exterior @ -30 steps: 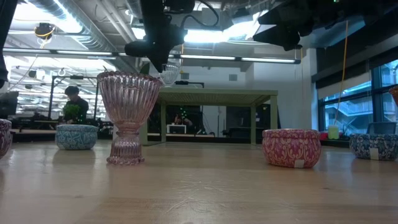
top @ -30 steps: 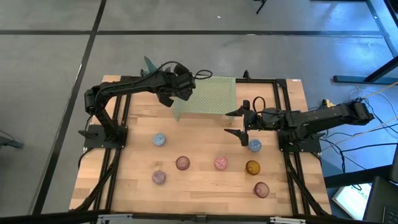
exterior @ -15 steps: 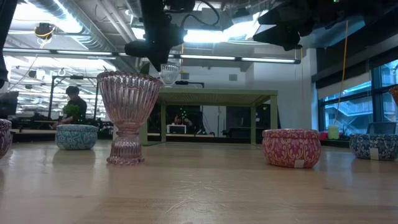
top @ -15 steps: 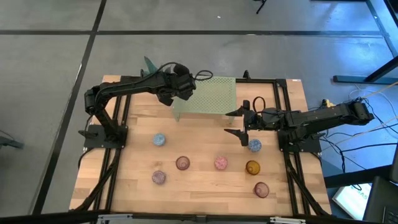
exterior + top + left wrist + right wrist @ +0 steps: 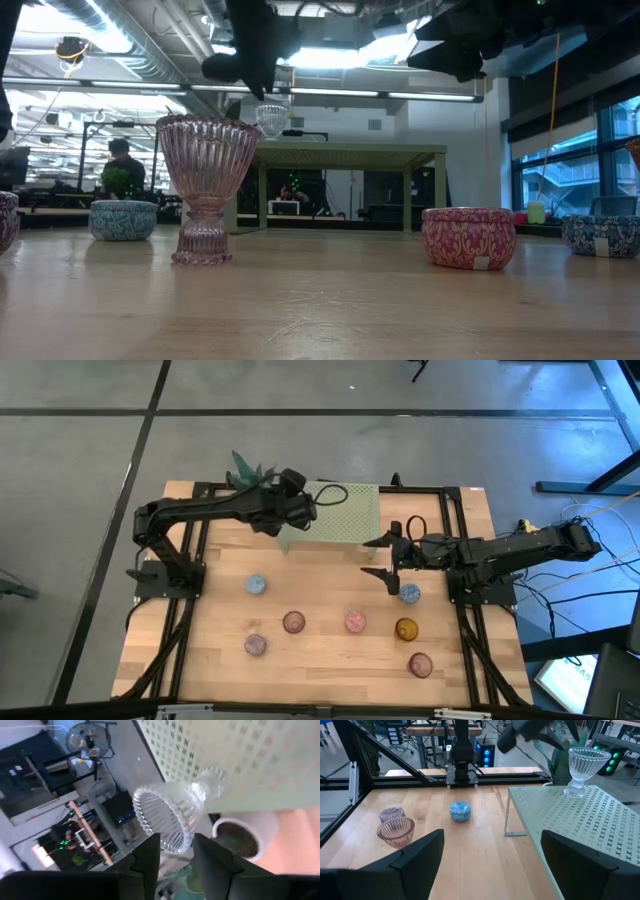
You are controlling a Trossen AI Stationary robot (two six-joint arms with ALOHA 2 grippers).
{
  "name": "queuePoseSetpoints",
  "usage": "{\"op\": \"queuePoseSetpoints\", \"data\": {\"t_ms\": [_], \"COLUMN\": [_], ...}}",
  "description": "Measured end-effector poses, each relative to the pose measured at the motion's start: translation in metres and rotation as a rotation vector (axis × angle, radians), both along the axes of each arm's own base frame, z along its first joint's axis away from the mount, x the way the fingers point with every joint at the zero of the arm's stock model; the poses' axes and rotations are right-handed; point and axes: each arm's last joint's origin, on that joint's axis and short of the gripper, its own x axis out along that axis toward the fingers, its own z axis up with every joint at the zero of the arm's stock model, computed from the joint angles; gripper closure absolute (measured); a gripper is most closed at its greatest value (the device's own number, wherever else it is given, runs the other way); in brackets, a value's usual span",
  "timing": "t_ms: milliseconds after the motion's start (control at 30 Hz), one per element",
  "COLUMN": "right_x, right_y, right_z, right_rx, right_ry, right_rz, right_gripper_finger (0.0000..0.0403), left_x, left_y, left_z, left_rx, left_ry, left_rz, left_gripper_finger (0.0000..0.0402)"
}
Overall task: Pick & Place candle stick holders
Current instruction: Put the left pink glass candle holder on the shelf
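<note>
A clear ribbed glass candle holder (image 5: 584, 767) stands upright, its foot (image 5: 574, 793) on the pale green perforated stand (image 5: 345, 515), near the stand's left edge. My left gripper (image 5: 176, 842) is at its rim, above the stand (image 5: 294, 512), part open and clear of it. My right gripper (image 5: 368, 557) hangs open and empty over the table, just left of a blue holder (image 5: 410, 593). Several more holders rest on the wood: blue (image 5: 257, 584), pink ribbed (image 5: 293, 622), mauve (image 5: 256, 645), pink (image 5: 355, 622), amber (image 5: 406, 628), brownish (image 5: 420, 664). My left gripper has nothing between its two fingers, and they are clear of the holder's rim. The fingers come slanting down from above and from the table's left. The holder is upright, its foot on the stand's top.
A spiky green potted plant (image 5: 250, 468) stands behind the stand's left end, close to my left arm. Black frame rails run along the table's left and right sides. Bare wood lies between the stand and the row of holders.
The clear holder was already on the stand a second ago; now it is still there. My left arm has risen a little and the gripper has tipped over the holder, shifting a little toward the near edge. My right arm has kept still.
</note>
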Motion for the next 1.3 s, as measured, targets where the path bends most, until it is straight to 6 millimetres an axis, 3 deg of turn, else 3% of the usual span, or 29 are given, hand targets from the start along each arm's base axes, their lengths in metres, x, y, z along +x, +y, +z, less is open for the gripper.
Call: {"op": "queuePoseSetpoints", "data": {"t_ms": [267, 433, 600, 900, 1033, 1300], "right_x": [-0.001, -0.001, -0.001, -0.001, -0.001, -0.001], "right_y": [0.000, 0.000, 0.000, 0.000, 0.000, 0.000], "right_z": [-0.003, -0.003, -0.003, -0.004, -0.004, -0.003], "right_rx": [0.003, 0.004, 0.021, 0.047, 0.047, 0.048], "right_ry": [0.032, 0.033, 0.031, 0.031, 0.032, 0.026], "right_rz": [-0.002, -0.002, -0.006, -0.014, -0.014, -0.013], "right_gripper_finger": [0.0066, 0.0066, 0.0066, 0.0066, 0.0066, 0.0066], "left_x": [-0.016, -0.024, -0.023, -0.017, -0.014, -0.011], "left_y": [-0.036, -0.064, -0.091, -0.144, -0.162, -0.178], "left_z": [0.027, 0.037, 0.035, -0.012, -0.038, -0.072], "left_rx": [-0.228, -0.623, -0.969, -1.059, -1.091, -1.130], "left_ry": [-0.315, -0.523, -0.532, -0.376, -0.391, -0.469], "left_rz": [0.009, 0.067, 0.105, 0.189, 0.226, 0.223], "left_gripper_finger": [0.0288, 0.0288, 0.0288, 0.0288, 0.0288, 0.0288]}}
